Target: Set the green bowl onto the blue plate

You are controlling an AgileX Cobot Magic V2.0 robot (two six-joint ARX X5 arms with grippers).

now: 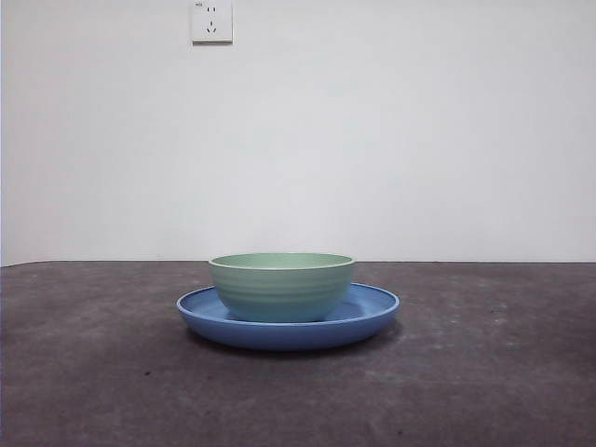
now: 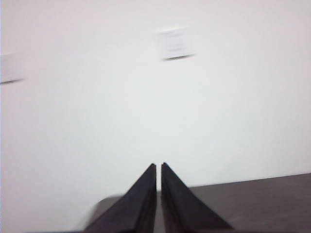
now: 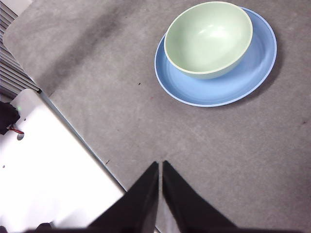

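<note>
Green bowl (image 1: 281, 286) sits upright on blue plate (image 1: 372, 312), mid desk (image 1: 93, 372). Right fingers (image 3: 160, 167) closed, empty, well apart, nearer. Left fingers (image 2: 159, 170) closed, likely farther; view blurry.

You've got open tabletop (image 1: 102, 372) all around the stack. Only obstacle on the surface: green bowl (image 1: 281, 286) sitting inside the blue plate (image 1: 372, 309), centre of the front frame, a bit off-centre on the plate so more bare rim shows on one side. Space above the bowl is clear up to the wall socket (image 1: 211, 20) at the top of that frame. In the right wrist frame, a white slab (image 3: 53, 179) with a ribbed edge fills the lower left; it borders the table there, well apart from the plate. Right gripper (image 3: 160, 167) has its jaws closed, high over bare table. Left gripper (image 2: 158, 169), jaws closed too, faces the blank wall (image 2: 155, 107).
</note>
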